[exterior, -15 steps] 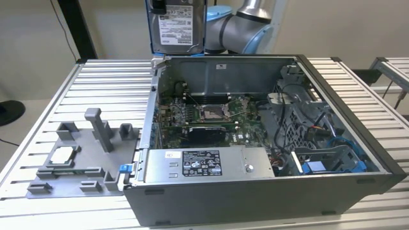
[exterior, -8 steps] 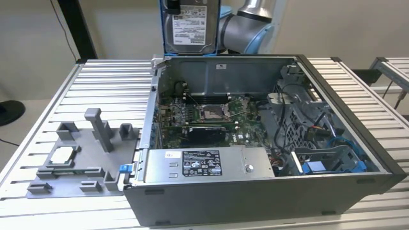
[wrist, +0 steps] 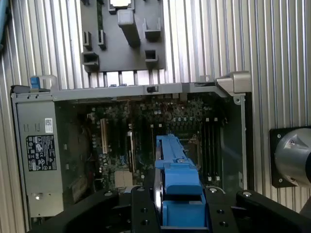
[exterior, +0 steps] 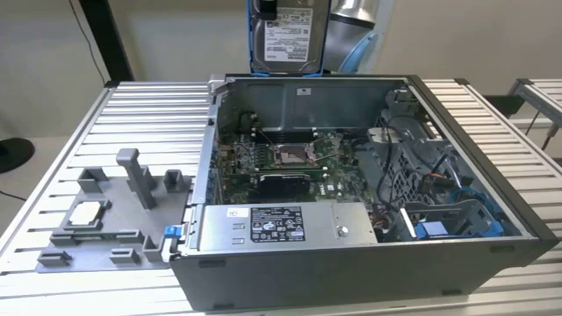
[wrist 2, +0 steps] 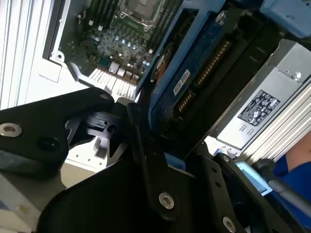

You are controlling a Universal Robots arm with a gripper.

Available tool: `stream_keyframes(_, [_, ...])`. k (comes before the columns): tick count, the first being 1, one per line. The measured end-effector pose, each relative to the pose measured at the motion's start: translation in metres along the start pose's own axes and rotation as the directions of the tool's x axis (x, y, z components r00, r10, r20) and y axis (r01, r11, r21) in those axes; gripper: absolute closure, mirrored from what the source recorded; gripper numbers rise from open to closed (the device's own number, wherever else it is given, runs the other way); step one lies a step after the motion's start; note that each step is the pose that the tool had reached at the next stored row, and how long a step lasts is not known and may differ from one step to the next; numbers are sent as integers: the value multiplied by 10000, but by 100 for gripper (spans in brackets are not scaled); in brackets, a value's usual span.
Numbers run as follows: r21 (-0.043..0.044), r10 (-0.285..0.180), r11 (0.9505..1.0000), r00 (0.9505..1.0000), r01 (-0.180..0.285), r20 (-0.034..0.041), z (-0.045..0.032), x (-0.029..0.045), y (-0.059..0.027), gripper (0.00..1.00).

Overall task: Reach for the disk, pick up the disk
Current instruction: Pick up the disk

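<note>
**Q:** Ribbed aluminium table [exterior: 149, 112] under it all, fine. Where is the disk?

**R:** The flat silver-grey metal disk [exterior: 288, 36], with its white printed label and bright blue plastic bracket, is off the table. It hangs upright in the air above the back wall of the open grey metal computer case [exterior: 351, 283].

**Q:** What holds it?

**R:** The black gripper [wrist: 181, 209]. In both wrist views its fingers [wrist 2: 143, 145] are clamped on the disk's blue frame, one on either side.

**Q:** And beneath?

**R:** In the first wrist view, the green motherboard [exterior: 281, 155] on the case floor lies below the disk. A grey metal power-supply box with a black label [exterior: 281, 227] sits along the case's near side in the exterior view.

**Q:** Outside the case?

**R:** A grey plastic fixture plate [exterior: 105, 227] lies on the table at the exterior view's left. A small white square chip [exterior: 85, 212] rests on it.
</note>
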State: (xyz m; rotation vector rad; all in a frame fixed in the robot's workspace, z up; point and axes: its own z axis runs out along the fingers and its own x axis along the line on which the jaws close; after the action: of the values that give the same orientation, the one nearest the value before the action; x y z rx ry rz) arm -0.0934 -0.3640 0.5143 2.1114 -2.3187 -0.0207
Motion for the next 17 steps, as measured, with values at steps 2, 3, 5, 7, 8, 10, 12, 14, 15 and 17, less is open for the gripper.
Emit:
stream_keyframes(2, [0, -1, 10000, 10000, 1, 0, -1, -8, -82, 100])
stream_keyframes(3, [0, -1, 10000, 10000, 1, 0, -1, -12, -124, 100])
stream_keyframes(5, [0, 0, 10000, 10000, 0, 0, -2, -19, -201, 100])
stream_keyframes(7, [0, 0, 10000, 10000, 0, 0, -3, -26, -279, 100])
stream_keyframes(8, [0, 0, 10000, 10000, 0, 0, -3, -30, -319, 100])
stream_keyframes(10, [0, 0, 10000, 10000, 0, 0, -4, -37, -400, 100])
stream_keyframes(12, [0, -1, 10000, 10000, 1, 0, -5, -45, -481, 100])
stream_keyframes(14, [-1, -1, 10000, 10000, 1, -1, -6, -52, -556, 100])
stream_keyframes(15, [-1, 0, 10000, 10000, 0, -1, -6, -56, -594, 100])
stream_keyframes(17, [-1, -1, 10000, 10000, 1, -1, -7, -63, -673, 100])
